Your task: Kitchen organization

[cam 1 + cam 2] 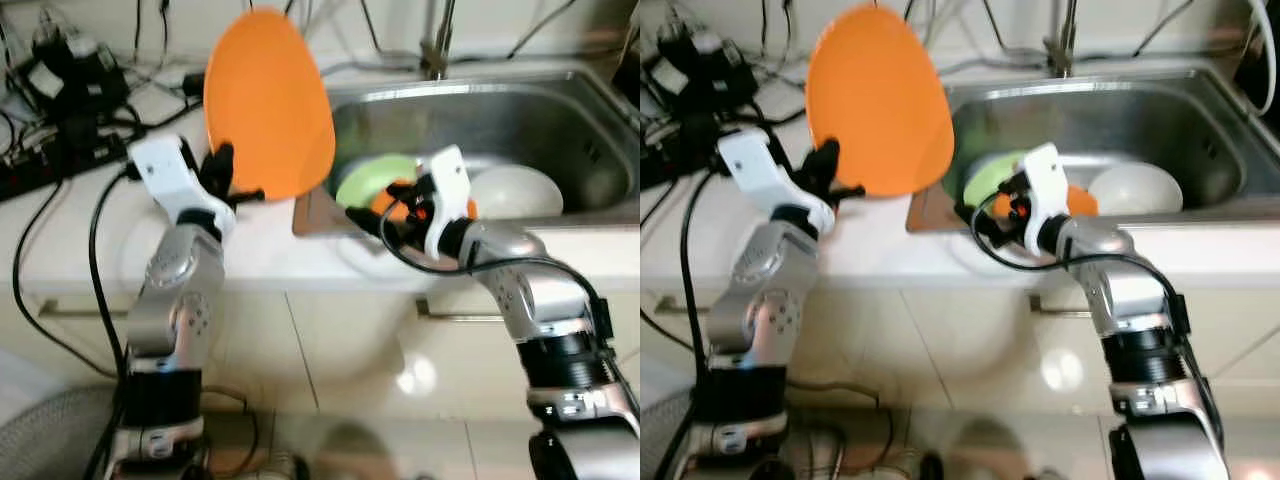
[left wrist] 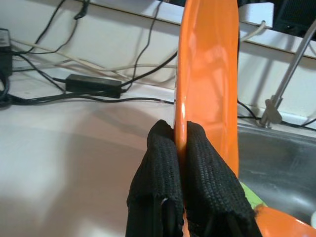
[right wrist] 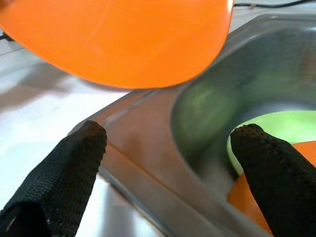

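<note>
Left gripper [image 2: 180, 136] first: both black fingers pressed tight onto the lower rim of the orange plate [image 1: 268, 100], one pad per face, plate held up on edge above the white countertop [image 1: 80, 230], just left of the sink's corner. Grip sits right at the lip, so the whole disc hangs off a small bite; looks like smooth, glossy plastic, prob. light and stiff, not fragile, but slick, and possibly wet coming from the sink area, so it could pivot or slide betw. the pads if swung fast. A deeper bite past the rim would be safer, I'd say. Over to the right gripper [image 3: 168, 148]: fingers spread wide, nothing betw. them, hovering over the front-left edge of the stainless sink [image 1: 560, 110]. Inside the basin near it: a light green plate [image 1: 372, 180] w/ another orange dish [image 1: 392, 207] lying partly on it, and a white bowl [image 1: 515, 192] upside down further right, close but I can't tell if it's touching them. Those are likely rigid and light too; the green one's exposed rim is the obvious place to pinch. Beyond that, faucet stem [image 1: 437, 45] at the back of the sink, and cables plus a black power brick [image 2: 94, 85] strewn along the counter's back-left, something to keep the plate clear of.
</note>
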### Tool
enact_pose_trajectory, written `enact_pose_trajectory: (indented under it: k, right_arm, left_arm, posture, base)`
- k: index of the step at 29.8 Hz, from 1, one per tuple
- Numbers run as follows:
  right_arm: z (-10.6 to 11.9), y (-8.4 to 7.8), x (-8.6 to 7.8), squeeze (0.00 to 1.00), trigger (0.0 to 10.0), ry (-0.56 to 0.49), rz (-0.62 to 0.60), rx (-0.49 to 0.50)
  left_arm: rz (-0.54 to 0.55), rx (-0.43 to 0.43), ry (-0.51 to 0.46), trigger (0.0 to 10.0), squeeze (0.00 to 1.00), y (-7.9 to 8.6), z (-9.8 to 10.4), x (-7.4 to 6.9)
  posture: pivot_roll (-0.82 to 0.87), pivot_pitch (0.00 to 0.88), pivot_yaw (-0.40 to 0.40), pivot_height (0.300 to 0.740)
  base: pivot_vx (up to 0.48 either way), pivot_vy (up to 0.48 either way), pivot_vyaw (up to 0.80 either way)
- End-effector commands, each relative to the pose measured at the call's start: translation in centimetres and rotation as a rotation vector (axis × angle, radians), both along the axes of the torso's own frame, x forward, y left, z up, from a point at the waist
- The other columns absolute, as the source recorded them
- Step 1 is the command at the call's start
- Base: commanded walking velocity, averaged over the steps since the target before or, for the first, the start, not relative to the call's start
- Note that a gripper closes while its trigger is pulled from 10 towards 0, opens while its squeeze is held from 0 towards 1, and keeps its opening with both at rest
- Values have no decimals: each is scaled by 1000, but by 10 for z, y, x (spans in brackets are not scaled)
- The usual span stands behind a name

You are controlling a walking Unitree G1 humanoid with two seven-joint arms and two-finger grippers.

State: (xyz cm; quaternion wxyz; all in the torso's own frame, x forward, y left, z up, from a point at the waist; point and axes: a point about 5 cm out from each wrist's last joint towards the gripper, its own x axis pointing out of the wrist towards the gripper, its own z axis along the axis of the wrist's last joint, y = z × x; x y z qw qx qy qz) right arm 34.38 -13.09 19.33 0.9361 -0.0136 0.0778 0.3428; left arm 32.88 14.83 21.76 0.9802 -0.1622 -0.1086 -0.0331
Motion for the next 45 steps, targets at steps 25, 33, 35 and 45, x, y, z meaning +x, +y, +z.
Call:
enact_pose_trajectory:
  k: [25, 33, 35, 45]
  right_arm:
    - [27, 4, 14, 0, 10000, -12, -180, 474]
    - [39, -11, 23, 0, 10000, -70, -325, 571]
    - [39, -13, 24, 0, 10000, -62, -338, 588]
    - [39, -9, 25, 0, 10000, -41, -318, 623]
  left_arm:
    - [-311, -438, -170, 0, 0, -18, 27, -7]
    - [-315, -466, -176, 0, 0, -13, 27, -5]
    - [-330, -480, -173, 0, 0, -15, 27, -6]
    - [-419, -489, -124, 0, 0, -28, 22, -9]
  posture:
    - [-56, 61, 109, 740]
    - [-58, 62, 104, 740]
    - [-58, 62, 103, 740]
    - [-57, 58, 105, 740]
  base:
    - [0, 0, 0]
    - [0, 0, 0]
    - [0, 0, 0]
    - [0, 0, 0]
